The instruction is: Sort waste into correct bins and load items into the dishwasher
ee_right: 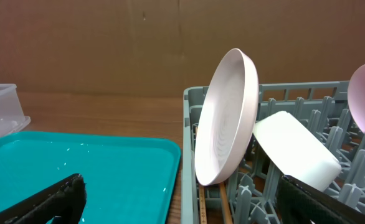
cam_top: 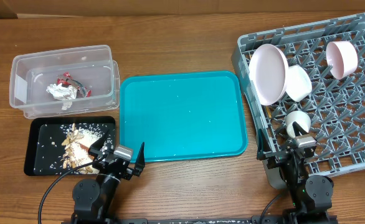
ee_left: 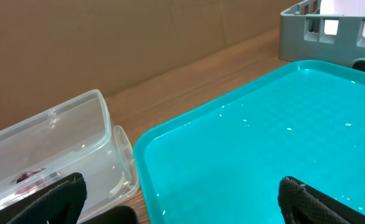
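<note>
The grey dish rack (cam_top: pixel 257 134) at the right holds a white plate (cam_top: pixel 268 73), a white bowl (cam_top: pixel 298 83), a pale pink bowl (cam_top: pixel 342 58) and a small white cup (cam_top: pixel 296 122). Wooden chopsticks (ee_right: pixel 223 200) lie in the rack under the plate (ee_right: pixel 226 118). The clear tub (cam_top: pixel 20 74) holds crumpled foil (cam_top: pixel 61 92) and a red wrapper (cam_top: pixel 64 79). The black tray (cam_top: pixel 36 149) holds tan food scraps (cam_top: pixel 76 140). My left gripper (cam_top: pixel 119 157) is open and empty by the teal tray's near left corner. My right gripper (cam_top: pixel 291 155) is open and empty at the rack's near edge.
The teal serving tray (cam_top: pixel 182 115) lies in the middle with only crumbs and droplets on it; it also shows in the left wrist view (ee_left: pixel 263 143) and right wrist view (ee_right: pixel 76 168). A brown cardboard wall stands behind the table.
</note>
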You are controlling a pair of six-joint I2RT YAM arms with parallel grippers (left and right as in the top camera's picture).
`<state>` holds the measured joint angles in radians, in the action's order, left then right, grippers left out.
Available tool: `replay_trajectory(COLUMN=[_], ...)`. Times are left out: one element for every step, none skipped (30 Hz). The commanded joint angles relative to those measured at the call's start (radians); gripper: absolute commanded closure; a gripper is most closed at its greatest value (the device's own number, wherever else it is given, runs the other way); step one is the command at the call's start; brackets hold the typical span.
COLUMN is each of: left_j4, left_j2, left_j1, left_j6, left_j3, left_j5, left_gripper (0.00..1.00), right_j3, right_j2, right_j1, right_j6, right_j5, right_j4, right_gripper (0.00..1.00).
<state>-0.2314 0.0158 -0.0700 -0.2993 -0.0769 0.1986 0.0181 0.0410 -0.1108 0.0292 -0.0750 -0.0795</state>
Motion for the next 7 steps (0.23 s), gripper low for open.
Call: replay_trajectory(left_j4=[0.006, 0.006, 0.006, 0.006, 0.006, 0.006, 0.006], left_j2=[-0.01, -0.01, -0.01, -0.01, -0.01, -0.01, -0.01], left_j1=[0.004, 0.004, 0.004, 0.004, 0.004, 0.004, 0.004], left_j6=[-0.015, -0.015, -0.015, -0.015, -0.015, -0.015, -0.015], left_j3=[0.006, 0.006, 0.006, 0.006, 0.006, 0.006, 0.006], left_j5=[0.005, 0.005, 0.005, 0.005, 0.005, 0.005, 0.005], left_gripper=[0.0, 0.0, 0.0, 0.0, 0.0, 0.0, 0.0], right_j3=[-0.01, -0.01, -0.01, -0.01, -0.01, -0.01, -0.01], right_j2=[-0.01, -0.01, -0.01, -0.01, -0.01, -0.01, -0.01], right_j1=[0.006, 0.006, 0.006, 0.006, 0.006, 0.006, 0.006], right_j6=[-0.003, -0.004, -0.004, -0.003, -0.004, -0.004, -0.004], right_j5=[-0.006, -0.006, -0.006, -0.006, -0.006, -0.006, -0.006], right_j4=[0.005, 0.005, 0.005, 0.005, 0.005, 0.005, 0.005], right_gripper=[0.0, 0.0, 0.0, 0.0, 0.0, 0.0, 0.0])
